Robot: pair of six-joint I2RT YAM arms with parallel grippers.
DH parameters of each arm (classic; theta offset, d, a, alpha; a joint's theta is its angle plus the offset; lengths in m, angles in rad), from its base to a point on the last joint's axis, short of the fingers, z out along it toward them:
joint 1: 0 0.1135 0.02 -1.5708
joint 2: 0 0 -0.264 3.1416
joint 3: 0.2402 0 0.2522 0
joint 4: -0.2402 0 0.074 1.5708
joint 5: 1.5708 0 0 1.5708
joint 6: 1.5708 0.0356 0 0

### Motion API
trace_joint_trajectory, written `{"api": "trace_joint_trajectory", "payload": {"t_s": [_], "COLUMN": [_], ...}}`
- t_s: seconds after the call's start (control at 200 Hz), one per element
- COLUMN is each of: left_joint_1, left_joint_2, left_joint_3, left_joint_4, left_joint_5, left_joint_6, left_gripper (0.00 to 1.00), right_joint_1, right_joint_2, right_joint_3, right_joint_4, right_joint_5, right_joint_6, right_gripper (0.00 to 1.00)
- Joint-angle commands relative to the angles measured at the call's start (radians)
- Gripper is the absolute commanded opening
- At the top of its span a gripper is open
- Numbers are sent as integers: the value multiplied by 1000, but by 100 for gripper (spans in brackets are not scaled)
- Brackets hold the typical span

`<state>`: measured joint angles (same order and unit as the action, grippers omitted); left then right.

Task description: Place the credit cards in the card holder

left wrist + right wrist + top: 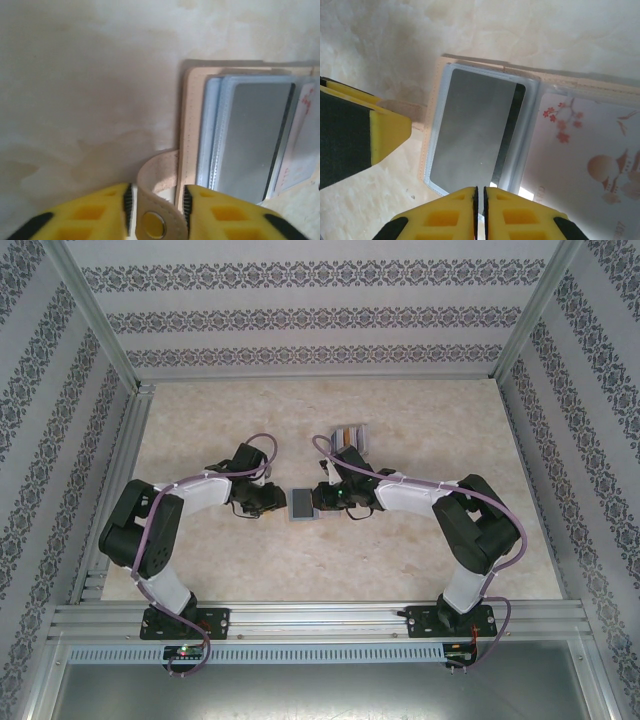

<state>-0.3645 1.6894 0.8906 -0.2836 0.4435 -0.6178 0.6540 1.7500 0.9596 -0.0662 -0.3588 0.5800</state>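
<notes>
Your left gripper (pixel 156 202) is closing on the snap tab (pixel 156 172) of the card holder (pixel 303 505), one yellow finger on each side of the strap, next to the brass snap (pixel 153 224). Your right gripper (pixel 480 202) is narrowed to a thin slit and is empty, just above the near edge of a grey card (pixel 470 135) with a dark stripe. That card lies in the holder's clear sleeve. The tan holder lies open on the table (pixel 200 420), between your two grippers. Beside the sleeve is a pocket printed with red blossoms (pixel 580 150). Beyond the right gripper, a clear tray (pixel 363 428) holds more cards (pixel 346 434), orange and grey.
</notes>
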Motion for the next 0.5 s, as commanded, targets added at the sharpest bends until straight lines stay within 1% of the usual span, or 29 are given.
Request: {"api": "trace_joint_trajectory", "payload": {"t_s": [0.0,0.07,0.115,0.17,0.24,0.3,0.495], "left_joint_1": [10,10,9,9,6,7,2], "left_joint_2": [-14,-33,-46,-65,-89,-107,-151], "left_joint_3": [27,26,26,25,24,28,37], "left_joint_4": [35,37,37,39,40,35,22], "left_joint_5": [35,42,48,57,70,76,93], "left_joint_6": [-3,-6,-11,-19,-28,-32,-46], "left_gripper": [22,9,4,1,0,0,0], "right_joint_1": [-3,-1,1,4,6,6,5], "right_joint_2": [-11,-2,3,7,14,20,26], "right_joint_3": [-9,-6,-3,3,12,20,22], "right_joint_4": [13,21,26,31,32,31,75], "right_joint_5": [5,-2,-6,-12,-17,-21,-66], "right_joint_6": [12,16,20,25,27,30,63], "right_gripper": [16,18,20,22,25,30,43]}}
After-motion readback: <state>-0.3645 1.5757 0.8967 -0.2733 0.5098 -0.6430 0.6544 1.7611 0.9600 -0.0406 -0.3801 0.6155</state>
